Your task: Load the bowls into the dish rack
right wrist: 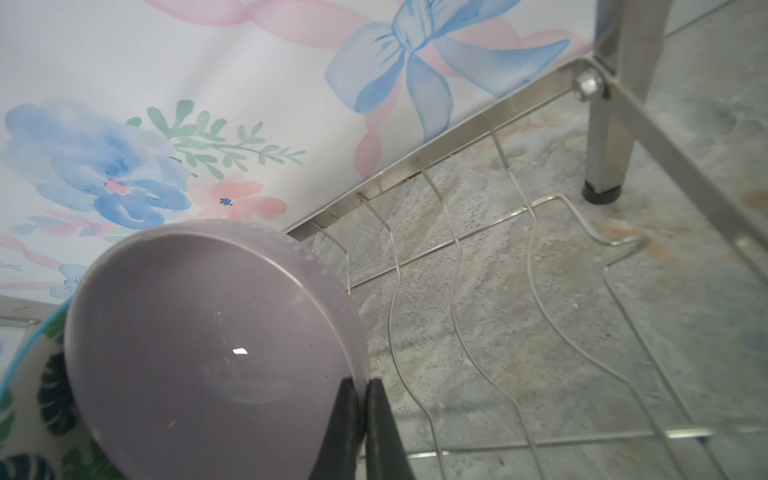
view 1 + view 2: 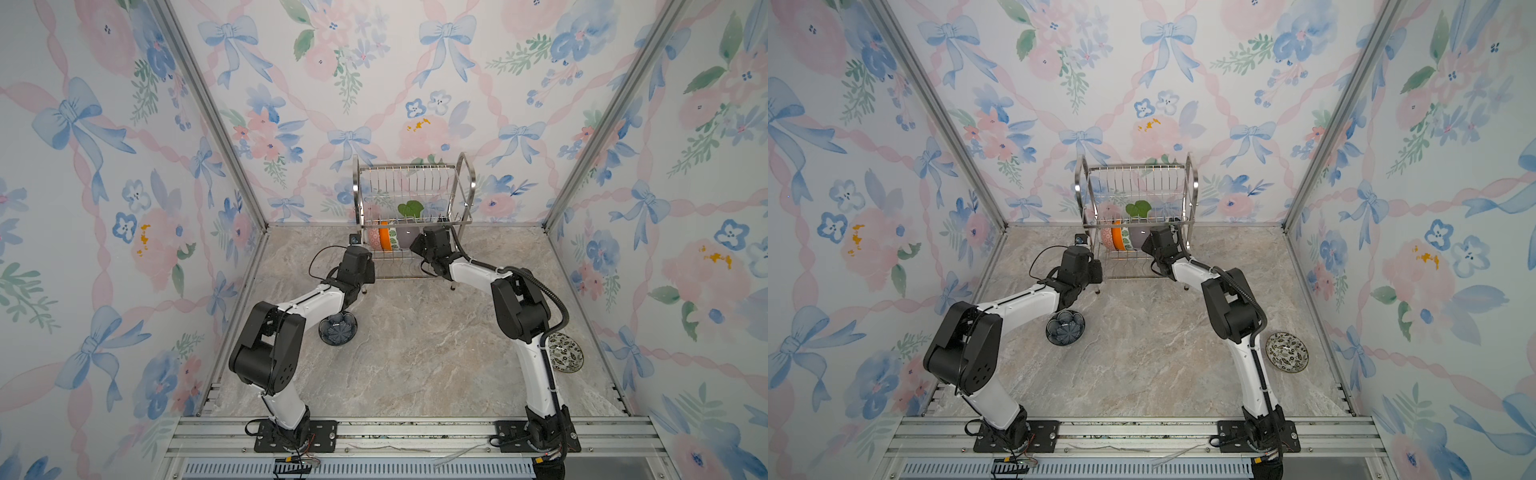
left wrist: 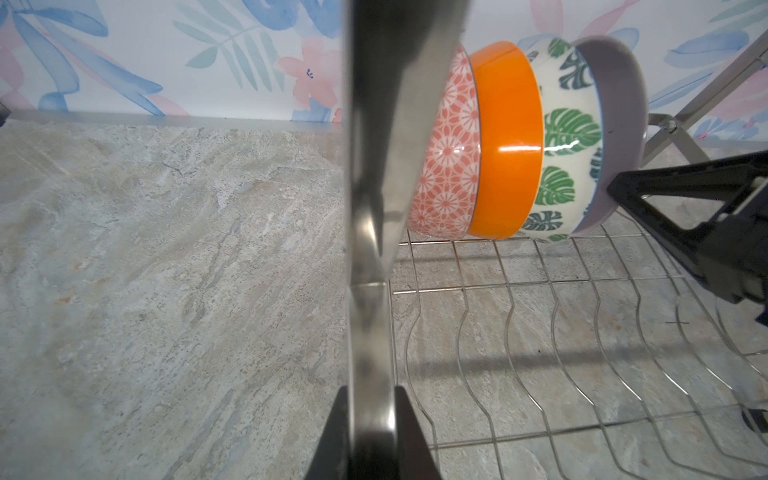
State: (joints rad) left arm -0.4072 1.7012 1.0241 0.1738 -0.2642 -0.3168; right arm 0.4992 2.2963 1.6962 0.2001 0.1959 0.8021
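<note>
So the right gripper [image 1: 365, 386] is pinched tight on the rim of the lilac bowl [image 1: 208, 353] — one finger inside the lip, one outside. That bowl stands on edge on the lower tier of the dish rack [image 3: 374, 166], with its mouth facing right and its axis running left-right. It's nested against the green leaf-print bowl [image 3: 569, 133], then the orange bowl [image 3: 509, 141] and the pink-patterned bowl [image 3: 446, 166] further left, all turned the same way. Meanwhile the left gripper [image 3: 372, 392] is clamped narrow on the rack's near-left upright. Out on the marble table [image 2: 415, 353], the dark blue bowl [image 2: 337, 329] sits by the left arm and the black-and-white floral bowl [image 2: 1287, 352] is near right — both flat, well apart from the rack.
</note>
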